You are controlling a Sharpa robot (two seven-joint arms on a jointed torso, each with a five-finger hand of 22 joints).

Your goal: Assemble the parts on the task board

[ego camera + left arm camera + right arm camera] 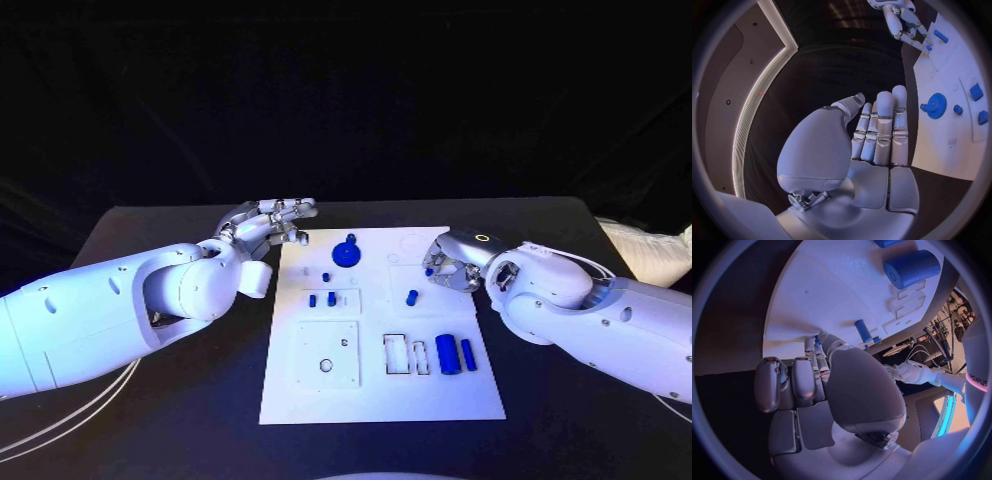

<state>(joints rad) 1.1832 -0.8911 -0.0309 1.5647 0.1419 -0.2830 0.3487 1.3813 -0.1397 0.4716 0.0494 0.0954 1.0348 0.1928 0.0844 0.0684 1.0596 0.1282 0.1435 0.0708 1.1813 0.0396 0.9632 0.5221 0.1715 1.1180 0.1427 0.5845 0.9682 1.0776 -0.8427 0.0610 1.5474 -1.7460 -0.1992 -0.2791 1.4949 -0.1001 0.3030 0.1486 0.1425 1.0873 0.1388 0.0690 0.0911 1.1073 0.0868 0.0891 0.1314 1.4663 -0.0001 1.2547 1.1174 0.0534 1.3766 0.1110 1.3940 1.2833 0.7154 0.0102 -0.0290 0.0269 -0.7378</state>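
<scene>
1. The black table (173,420) carries the white task board (382,390) at its middle.
2. The left hand (267,225) hovers beside the board's far left corner, fingers straight and close together, holding nothing.
3. The right hand (450,265) is over the board's right side, fingers curled; whether it pinches anything I cannot tell.
4. A blue gear (348,252) sits near the board's far edge; two blue cylinders (456,354) lie near its right edge.

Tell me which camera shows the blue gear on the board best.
The left wrist view: the blue gear is close, unobstructed, with teeth visible. The head view shows it smaller, near the task board's far edge. I can't identify it in the right wrist view.
</scene>
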